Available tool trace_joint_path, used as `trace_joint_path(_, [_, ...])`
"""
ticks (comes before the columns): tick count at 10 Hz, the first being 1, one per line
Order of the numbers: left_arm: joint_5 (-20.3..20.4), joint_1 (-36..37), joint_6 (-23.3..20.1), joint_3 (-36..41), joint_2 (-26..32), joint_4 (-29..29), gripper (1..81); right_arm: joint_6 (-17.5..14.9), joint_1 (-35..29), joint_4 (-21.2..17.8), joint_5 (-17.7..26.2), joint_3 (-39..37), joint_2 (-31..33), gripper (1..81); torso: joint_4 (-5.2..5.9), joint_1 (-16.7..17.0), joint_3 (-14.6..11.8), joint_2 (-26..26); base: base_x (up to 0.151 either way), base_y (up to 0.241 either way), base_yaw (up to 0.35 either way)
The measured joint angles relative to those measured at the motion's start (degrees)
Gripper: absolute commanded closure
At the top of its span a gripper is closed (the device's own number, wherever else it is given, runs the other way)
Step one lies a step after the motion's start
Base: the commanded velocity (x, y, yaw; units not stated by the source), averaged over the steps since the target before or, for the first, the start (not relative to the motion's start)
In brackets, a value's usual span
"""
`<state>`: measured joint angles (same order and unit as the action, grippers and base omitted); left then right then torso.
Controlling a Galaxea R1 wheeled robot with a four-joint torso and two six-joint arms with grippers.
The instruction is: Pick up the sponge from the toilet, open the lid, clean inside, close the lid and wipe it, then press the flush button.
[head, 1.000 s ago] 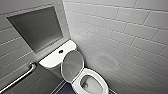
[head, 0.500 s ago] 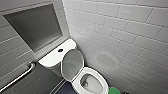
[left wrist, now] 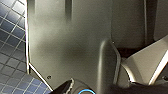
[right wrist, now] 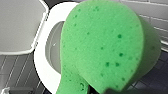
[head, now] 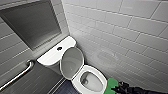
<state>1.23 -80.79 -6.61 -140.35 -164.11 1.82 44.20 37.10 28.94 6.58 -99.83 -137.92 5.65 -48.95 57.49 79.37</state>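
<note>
The right gripper (head: 117, 88) is closed on the green sponge (head: 110, 83) and holds it just beside the front rim of the toilet (head: 99, 73), on the side of the white tiled wall (head: 120, 37). The lid (head: 71, 60) stands open, its greyish inner face toward the bowl. The flush button (head: 59, 48) sits in the tank top (head: 50, 57), behind the lid.

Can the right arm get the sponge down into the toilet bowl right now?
Probably yes: the lid stands raised, the toilet bowl lies open, and the right gripper holds the sponge just beside its rim, nothing between.
</note>
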Motion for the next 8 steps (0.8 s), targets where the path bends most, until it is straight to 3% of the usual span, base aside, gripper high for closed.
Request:
trace_joint_path(2, [0.0,0.0,0.0,0.0,0.0,0.0,1.0,0.8,-3.3,0.0,2.9,-0.2,-1.6,81.1,0.0,0.0,0.0,0.0,0.0,0.0,0.0])
trace_joint_path(5, [0.0,0.0,0.0,-0.1,0.0,0.1,1.0,2.0,-4.1,0.0,4.9,-3.3,-4.7,81.1,0.0,0.0,0.0,0.0,0.0,0.0,0.0])
trace_joint_path(8, [0.0,0.0,0.0,-0.5,0.0,0.2,1.0,2.8,-9.2,0.0,5.5,-4.4,-5.0,81.1,0.0,0.0,0.0,0.0,0.0,0.0,0.0])
